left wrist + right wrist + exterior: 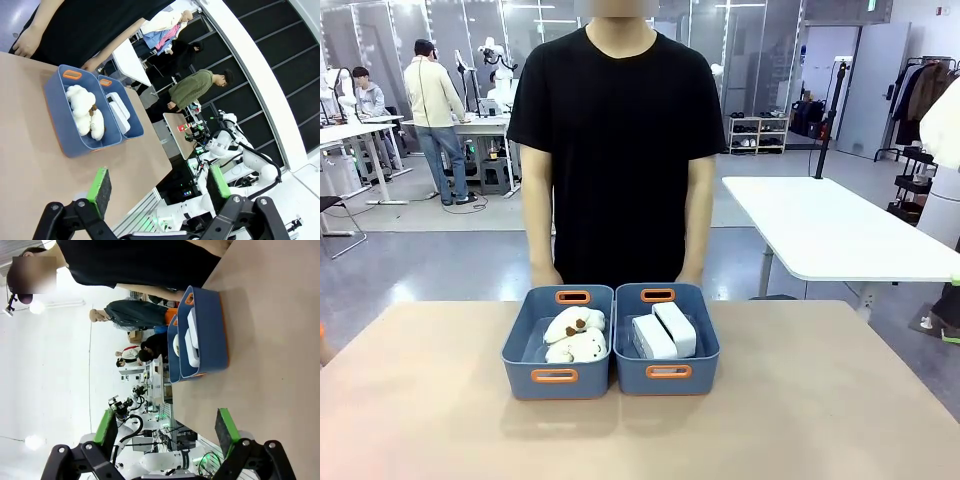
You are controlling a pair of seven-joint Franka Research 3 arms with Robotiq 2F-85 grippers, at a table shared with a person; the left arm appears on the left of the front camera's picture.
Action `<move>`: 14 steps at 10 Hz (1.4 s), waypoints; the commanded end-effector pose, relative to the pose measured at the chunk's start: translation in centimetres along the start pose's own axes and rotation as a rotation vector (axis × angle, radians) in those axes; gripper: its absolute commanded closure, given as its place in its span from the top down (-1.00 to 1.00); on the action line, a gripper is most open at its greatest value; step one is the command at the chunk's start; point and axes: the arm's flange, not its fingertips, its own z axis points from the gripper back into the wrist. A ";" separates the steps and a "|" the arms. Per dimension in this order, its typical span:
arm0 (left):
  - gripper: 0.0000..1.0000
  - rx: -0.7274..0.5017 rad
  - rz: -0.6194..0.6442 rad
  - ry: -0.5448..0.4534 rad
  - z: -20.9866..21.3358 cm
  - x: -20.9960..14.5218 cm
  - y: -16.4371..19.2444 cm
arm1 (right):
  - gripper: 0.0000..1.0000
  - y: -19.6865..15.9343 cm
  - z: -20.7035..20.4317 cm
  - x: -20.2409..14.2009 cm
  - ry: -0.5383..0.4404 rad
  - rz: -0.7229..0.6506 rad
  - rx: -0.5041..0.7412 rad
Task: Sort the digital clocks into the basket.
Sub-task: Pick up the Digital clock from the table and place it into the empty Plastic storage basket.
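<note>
Two white digital clocks [663, 331] lie side by side inside the right blue-grey basket [704, 369], at the table's middle in the front view. They show again in the left wrist view as the clocks [117, 109] in the farther basket [137, 128], and in the right wrist view as the clocks [191, 342] in the nearer basket [212, 330]. My left gripper [159, 187] is open above the table's near edge, well short of the bins. My right gripper [165, 432] is open too, with nothing between its green pads.
The left bin [520, 355] holds two fluffy white plush toys [573, 335] with brown feet. A person in a black shirt [615, 140] stands at the far edge right behind both bins, hands down by the table. A white table [830, 225] stands behind at right.
</note>
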 end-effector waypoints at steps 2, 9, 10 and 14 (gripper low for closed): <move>0.95 -0.007 -0.014 0.014 0.2 -0.2 -0.1 | 1.00 0.2 1.4 -0.4 -0.017 0.003 -0.009; 0.95 -0.007 -0.014 0.014 0.2 -0.2 -0.1 | 1.00 0.2 1.4 -0.4 -0.017 0.003 -0.009; 0.95 -0.007 -0.014 0.014 0.2 -0.2 -0.1 | 1.00 0.2 1.4 -0.4 -0.017 0.003 -0.009; 0.95 -0.007 -0.014 0.014 0.2 -0.2 -0.1 | 1.00 0.2 1.4 -0.4 -0.017 0.003 -0.009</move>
